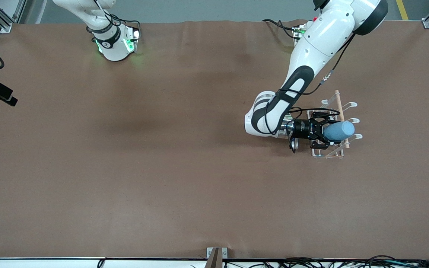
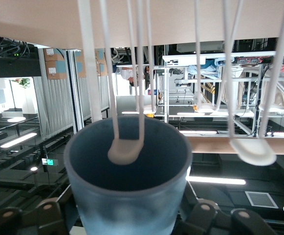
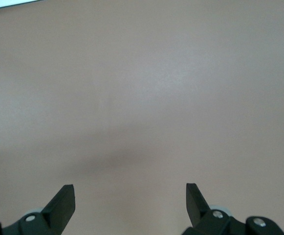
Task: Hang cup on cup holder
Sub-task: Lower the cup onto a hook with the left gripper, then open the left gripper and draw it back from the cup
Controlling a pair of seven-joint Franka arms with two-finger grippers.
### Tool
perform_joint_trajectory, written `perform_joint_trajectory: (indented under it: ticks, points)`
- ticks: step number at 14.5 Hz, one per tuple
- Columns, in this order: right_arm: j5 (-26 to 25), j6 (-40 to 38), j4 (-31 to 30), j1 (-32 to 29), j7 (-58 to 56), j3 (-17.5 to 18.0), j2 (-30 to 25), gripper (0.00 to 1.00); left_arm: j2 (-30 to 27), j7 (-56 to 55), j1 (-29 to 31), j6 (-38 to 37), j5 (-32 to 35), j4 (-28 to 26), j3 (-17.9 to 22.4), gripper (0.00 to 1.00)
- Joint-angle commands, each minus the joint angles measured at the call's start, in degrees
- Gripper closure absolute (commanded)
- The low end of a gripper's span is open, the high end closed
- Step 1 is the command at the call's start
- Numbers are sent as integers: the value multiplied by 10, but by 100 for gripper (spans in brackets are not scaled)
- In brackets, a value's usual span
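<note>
cup holder sits lowest on the table, toward the left arm's end, wooden rod running along its top. left gripper is right over the rack, fingers opening around the cup, light blue, tipped on its side w/ mouth facing the prongs. left wrist view: one looped prong tip sits just inside the cup's mouth. right gripper waits over bare table, fingers wide apart, holding nothing
</note>
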Motion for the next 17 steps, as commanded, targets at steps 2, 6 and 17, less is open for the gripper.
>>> perform_joint_trajectory:
  ticks: [2, 6, 17]
  points:
    - [-12, 3, -4, -2, -8, 4, -7, 0, 0, -8, 3, -1, -13, 26, 0, 7]
    - [-12, 1, -4, -3, -8, 4, -8, 0, -6, -8, 5, -1, -32, 43, -1, 2]
    - [-44, 15, -9, 1, -11, 5, -8, 0, -170, -284, 40, 128, -293, 156, 24, 0]
